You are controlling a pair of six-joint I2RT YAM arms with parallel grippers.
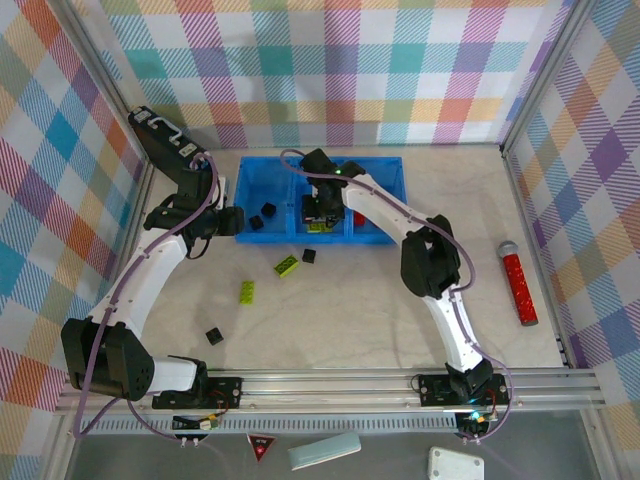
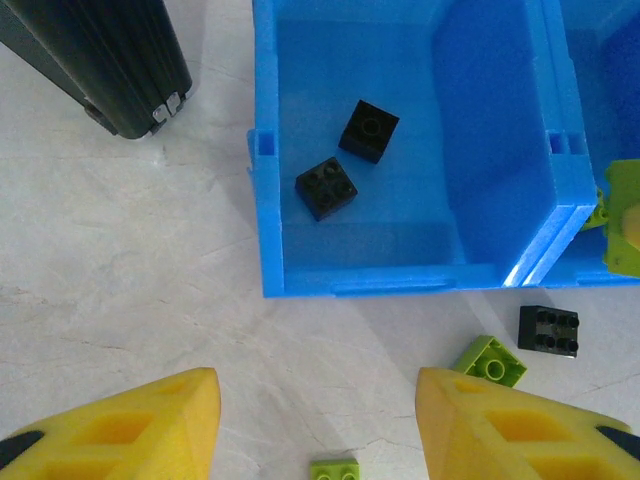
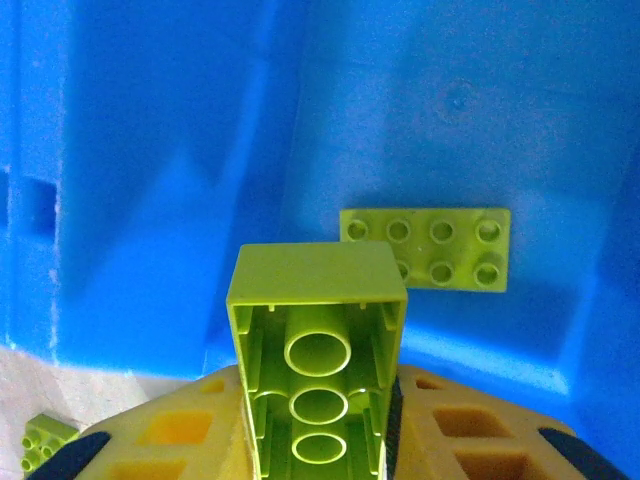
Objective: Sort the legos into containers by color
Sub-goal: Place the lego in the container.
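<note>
The blue tray [image 1: 246, 172] has three compartments. Two black legos [image 2: 369, 130] [image 2: 326, 188] lie in the left one. My right gripper [image 1: 320, 208] hangs over the middle compartment [image 3: 150, 150], shut on a lime-green lego [image 3: 318, 350] held underside up; another green lego [image 3: 425, 248] lies flat on the floor below. Something red [image 1: 372, 226] shows in the right compartment. My left gripper [image 2: 315, 420] hovers open just outside the tray's left front corner. Loose on the table are two green legos [image 1: 287, 265] [image 1: 246, 291] and two black ones [image 1: 308, 256] [image 1: 214, 336].
A black flat case [image 2: 110, 60] lies to the left of the tray, near the left wall. A red cylinder with a grey tip [image 1: 519, 285] lies at the right side of the table. Plaid walls close in the back and both sides.
</note>
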